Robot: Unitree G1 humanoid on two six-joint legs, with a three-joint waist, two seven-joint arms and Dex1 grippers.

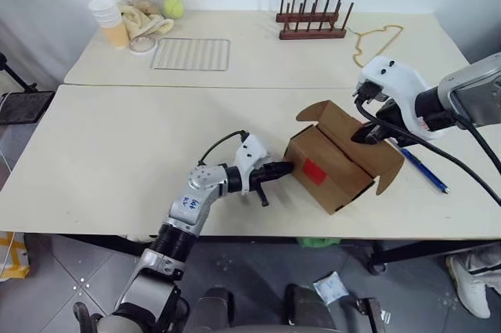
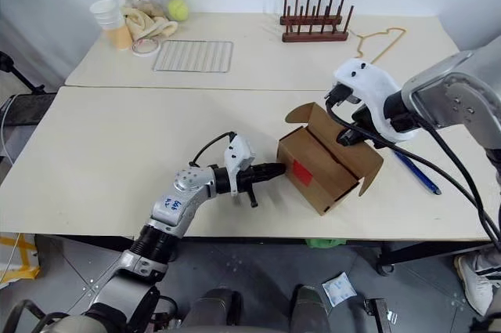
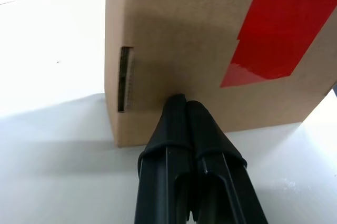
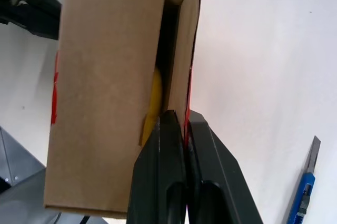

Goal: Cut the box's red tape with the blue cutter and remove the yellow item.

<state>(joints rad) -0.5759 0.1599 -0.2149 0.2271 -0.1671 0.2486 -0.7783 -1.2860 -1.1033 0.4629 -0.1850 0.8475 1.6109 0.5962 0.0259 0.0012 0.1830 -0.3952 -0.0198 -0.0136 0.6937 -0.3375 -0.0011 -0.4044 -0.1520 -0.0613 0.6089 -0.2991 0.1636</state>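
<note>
- Two pale tables (image 1: 117, 153) abut; grey tile floor below
- Box (image 1: 337, 162) near the front edge, flaps open; red tape (image 1: 314, 170) on its side
- Left gripper (image 1: 283, 167) closed, tips against the box
- Right gripper (image 4: 176, 124) clamps a flap; yellow item (image 4: 154, 105) inside
- Cutter (image 1: 423, 165) lies beside the box

A robot test lab: two plain white tables (image 1: 117, 161) pushed together, scattered practice props, grey tiled floor (image 1: 70, 270).
</note>
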